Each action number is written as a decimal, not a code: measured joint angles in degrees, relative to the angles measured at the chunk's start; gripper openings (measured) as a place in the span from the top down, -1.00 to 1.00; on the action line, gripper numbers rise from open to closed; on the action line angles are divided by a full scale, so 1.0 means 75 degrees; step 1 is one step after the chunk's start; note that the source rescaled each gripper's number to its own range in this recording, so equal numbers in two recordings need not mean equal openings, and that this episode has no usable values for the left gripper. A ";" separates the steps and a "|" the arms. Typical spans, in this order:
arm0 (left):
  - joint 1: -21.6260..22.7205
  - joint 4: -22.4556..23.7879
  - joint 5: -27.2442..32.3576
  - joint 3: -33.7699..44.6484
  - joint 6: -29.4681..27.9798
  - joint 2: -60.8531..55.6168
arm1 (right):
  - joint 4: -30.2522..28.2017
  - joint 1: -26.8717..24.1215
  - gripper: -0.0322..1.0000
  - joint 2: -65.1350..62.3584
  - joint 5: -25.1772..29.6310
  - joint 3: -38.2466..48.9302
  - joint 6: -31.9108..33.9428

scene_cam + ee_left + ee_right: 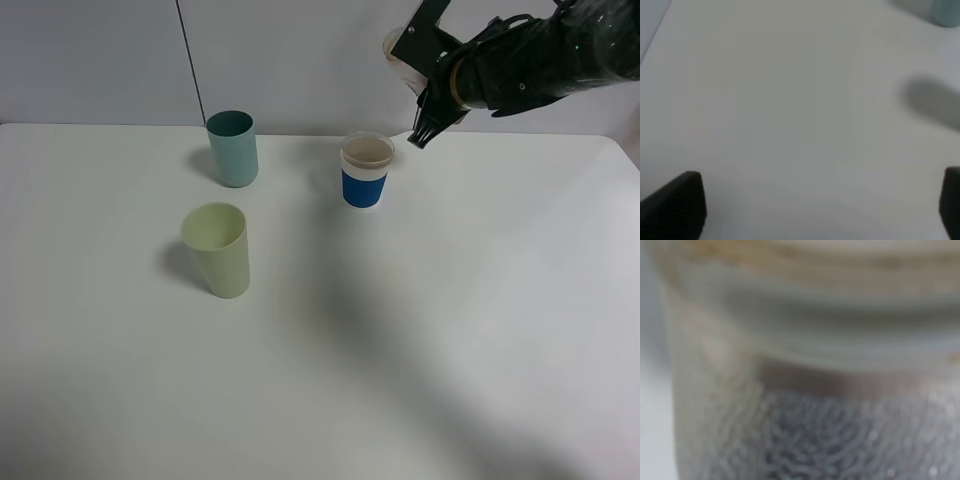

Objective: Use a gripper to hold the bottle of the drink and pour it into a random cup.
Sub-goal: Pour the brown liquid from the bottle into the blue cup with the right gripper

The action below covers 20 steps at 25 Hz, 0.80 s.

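Exterior high shows me the right gripper point(429, 126) in the air, just above and right of the cup point(365, 172), with the bottle point(397, 60) a pale, translucent shape beside it. On the right wrist feed the bottle's blurred wall fills everything. A ribbed pad point(830, 440) is pressed against it, so those jaws are pinching the bottle. The left gripper point(820, 202) hangs over the table point(790, 100) — jaws spread wide, nothing between. The teal cup point(232, 148) stands left of the cup; the green cup point(217, 249) is front-left of it.
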 joint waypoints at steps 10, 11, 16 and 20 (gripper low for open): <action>0.0000 0.0000 0.0000 0.0000 0.0000 0.0000 | 0.0007 0.0466 0.92 0.0000 0.1293 0.0000 -0.0517; 0.0000 0.0000 0.0000 0.0000 0.0000 0.0000 | 0.0007 0.0495 0.92 0.0000 0.1418 0.0000 -0.0607; 0.0000 0.0000 0.0000 0.0000 0.0000 0.0000 | 0.0014 0.0602 0.92 0.0163 0.1885 -0.0006 -0.1336; 0.0000 0.0000 0.0000 0.0000 0.0000 0.0000 | 0.0020 0.0703 0.92 0.0404 0.1910 -0.0006 -0.1693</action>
